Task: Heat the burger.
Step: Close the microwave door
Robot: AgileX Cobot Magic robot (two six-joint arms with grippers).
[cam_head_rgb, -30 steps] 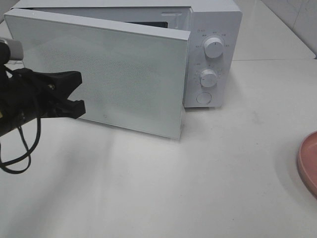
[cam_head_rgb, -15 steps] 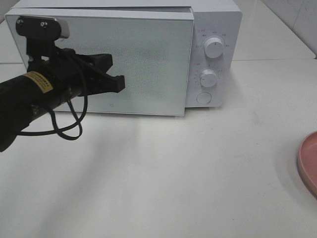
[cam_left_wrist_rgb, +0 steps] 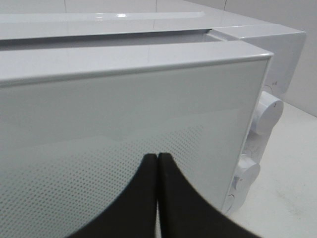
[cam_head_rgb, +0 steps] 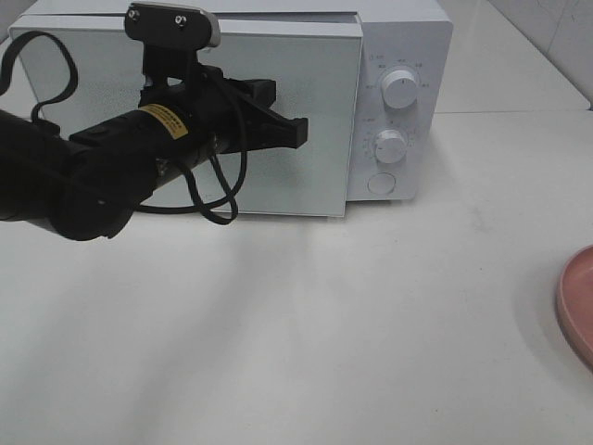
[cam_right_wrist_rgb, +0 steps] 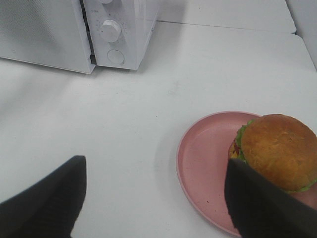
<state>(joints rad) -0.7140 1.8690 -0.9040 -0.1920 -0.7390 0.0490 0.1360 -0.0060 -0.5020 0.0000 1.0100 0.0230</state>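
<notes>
1. Up against the frosted glass door (cam_head_rgb: pixel 306 65) of the boxy white microwave oven (cam_head_rgb: pixel 408 37), the black left gripper (cam_head_rgb: pixel 298 133) has its tips at the pane, toward its right side at about mid-height, in the high view.
2. Its wrist camera shows what the high view cannot: the two black fingers (cam_left_wrist_rgb: pixel 148 193) pressed flat together with nothing between them, right in front of the dotted glass (cam_left_wrist_rgb: pixel 99 148).
3. That same close view shows a thin gap along the door's top edge (cam_left_wrist_rgb: pixel 124 54) between door and oven body.
4. From above, the two round white knobs (cam_head_rgb: pixel 399 88) and the round button (cam_head_rgb: pixel 381 184) sit on the panel right of the door.
5. Only a sliver of the round pink plate (cam_head_rgb: pixel 576 306) shows at the right edge of the high view.
6. The right wrist camera shows the golden-bun burger (cam_right_wrist_rgb: pixel 277 151) with green lettuce sitting on that plate (cam_right_wrist_rgb: pixel 203 158), well away from the oven (cam_right_wrist_rgb: pixel 124 29).
7. The right gripper (cam_right_wrist_rgb: pixel 153 198) hangs above the white tabletop (cam_right_wrist_rgb: pixel 148 109) beside the plate, fingers spread wide, empty.
</notes>
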